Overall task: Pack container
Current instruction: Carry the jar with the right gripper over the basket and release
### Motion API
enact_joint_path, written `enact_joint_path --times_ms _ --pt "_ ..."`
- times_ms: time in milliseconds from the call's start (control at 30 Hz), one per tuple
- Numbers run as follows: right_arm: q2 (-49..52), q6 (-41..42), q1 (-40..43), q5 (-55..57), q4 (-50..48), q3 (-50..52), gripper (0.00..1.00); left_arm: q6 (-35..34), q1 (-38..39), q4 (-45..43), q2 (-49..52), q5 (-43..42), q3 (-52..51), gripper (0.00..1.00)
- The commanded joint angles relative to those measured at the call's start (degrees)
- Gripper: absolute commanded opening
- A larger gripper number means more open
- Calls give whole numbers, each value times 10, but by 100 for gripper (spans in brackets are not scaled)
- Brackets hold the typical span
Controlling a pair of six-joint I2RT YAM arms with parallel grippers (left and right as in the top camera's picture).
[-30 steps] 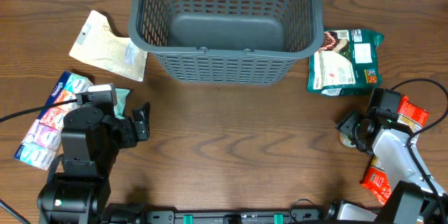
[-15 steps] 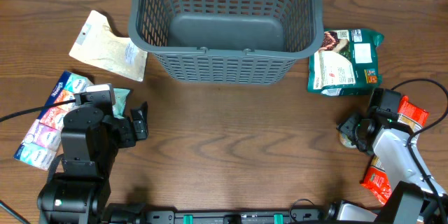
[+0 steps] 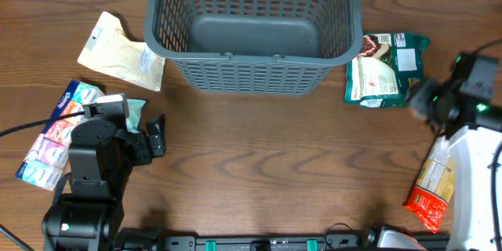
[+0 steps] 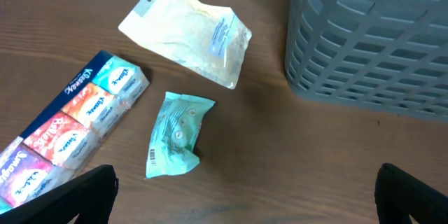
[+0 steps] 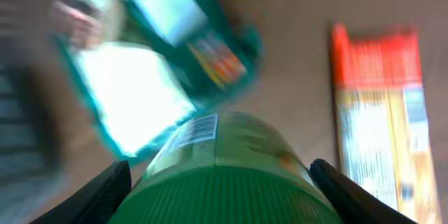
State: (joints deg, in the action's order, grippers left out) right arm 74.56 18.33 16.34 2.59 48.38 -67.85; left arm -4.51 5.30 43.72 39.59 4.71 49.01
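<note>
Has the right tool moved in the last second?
Yes. The right tool, holding a green-lidded jar, has moved toward the table's far side and is now beside the green packet's lower edge.

White script along the dark blue edge of the long multi-coloured tissue multipack [image 4: 70, 122], at the left of the left-wrist frame, is hard to make out; the print on its pastel panels is too small to read. The small teal plastic packet [image 4: 176, 134] at mid-frame bears a barcode at its lower left corner, and the green-lidded jar [image 5: 224, 154], low in the blurred right-wrist frame, bears another on a white label. Print on the pale beige pouch [image 4: 189, 31], the green-and-white bag [image 3: 386, 69] and the orange-red packet [image 3: 427, 196] is illegible.
</note>
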Motion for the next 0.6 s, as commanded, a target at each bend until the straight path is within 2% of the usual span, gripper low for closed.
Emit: enact_joint_path --times_ms 0,167,333,467,567 --pt "-3 -65 -28 -33 20 -110 1 -5 -3 2 0 5 11 99" --pt "78 -87 -59 -114 129 -325 1 -5 -3 2 0 5 11 99" --pt "201 -148 -127 -172 224 -541 1 -5 -3 2 0 5 11 99" --pt "277 -219 -204 -172 239 -657 1 -5 -3 2 0 5 11 99" --pt "323 -294 -267 -171 242 -697 1 -5 -3 2 0 5 11 99"
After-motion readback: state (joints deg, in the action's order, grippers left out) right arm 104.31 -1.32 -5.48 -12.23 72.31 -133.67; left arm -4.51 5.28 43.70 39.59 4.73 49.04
